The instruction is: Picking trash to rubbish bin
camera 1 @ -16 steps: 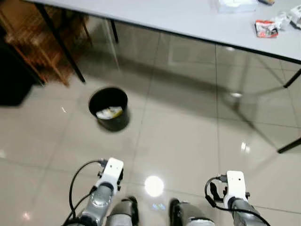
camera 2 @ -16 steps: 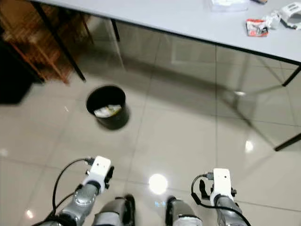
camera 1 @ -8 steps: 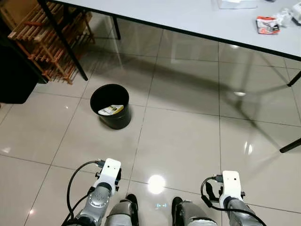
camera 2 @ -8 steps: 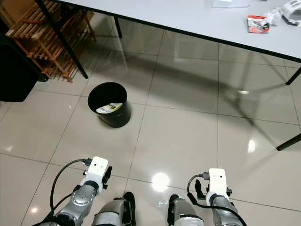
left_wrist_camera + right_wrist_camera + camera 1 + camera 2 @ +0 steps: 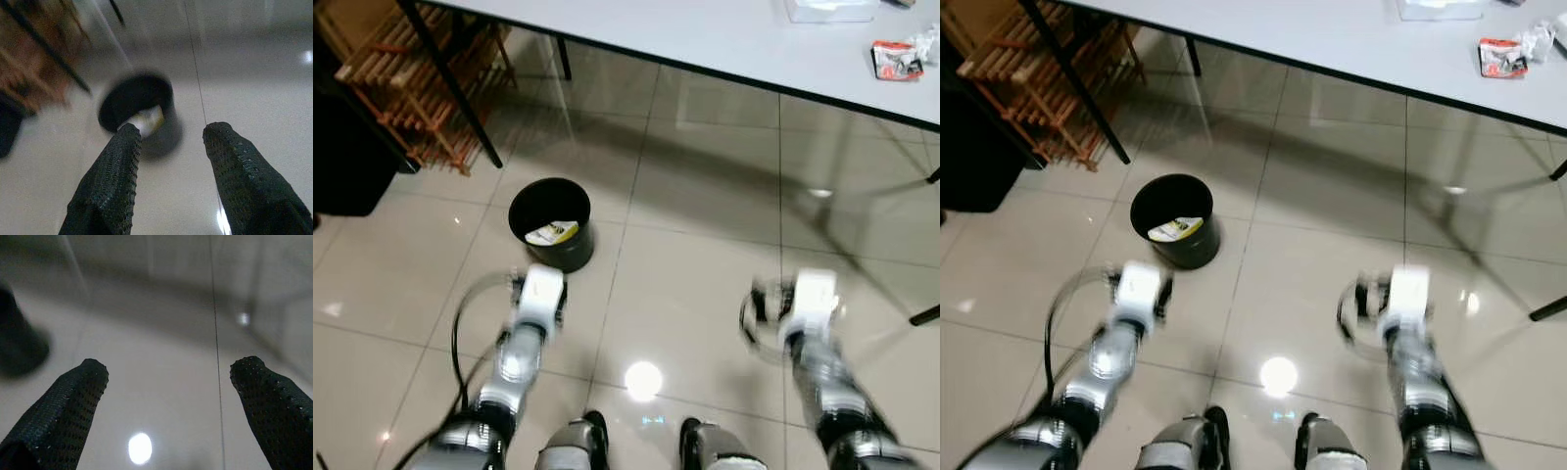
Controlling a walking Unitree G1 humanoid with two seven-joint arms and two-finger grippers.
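A black rubbish bin (image 5: 551, 223) stands on the tiled floor ahead to my left, with a pale piece of trash (image 5: 553, 233) inside. A red and white wrapper (image 5: 895, 60) lies on the grey table (image 5: 724, 39) at the far right, beside crumpled white trash (image 5: 1538, 41). My left gripper (image 5: 171, 134) is open and empty, pointing toward the bin (image 5: 139, 103). Blurred by motion, the left arm (image 5: 533, 313) is raised just short of the bin. My right gripper (image 5: 173, 369) is open and empty above bare floor, its arm (image 5: 808, 313) raised and blurred too.
A wooden rack (image 5: 411, 88) and a black object (image 5: 347, 162) stand at the far left, behind a black table leg (image 5: 450, 83). More table legs (image 5: 925, 315) reach the floor at the right. My feet (image 5: 641, 446) show at the bottom.
Both arms have swung up and forward from low near my legs and are now blurred. The view has shifted slightly, with the bin a little nearer.
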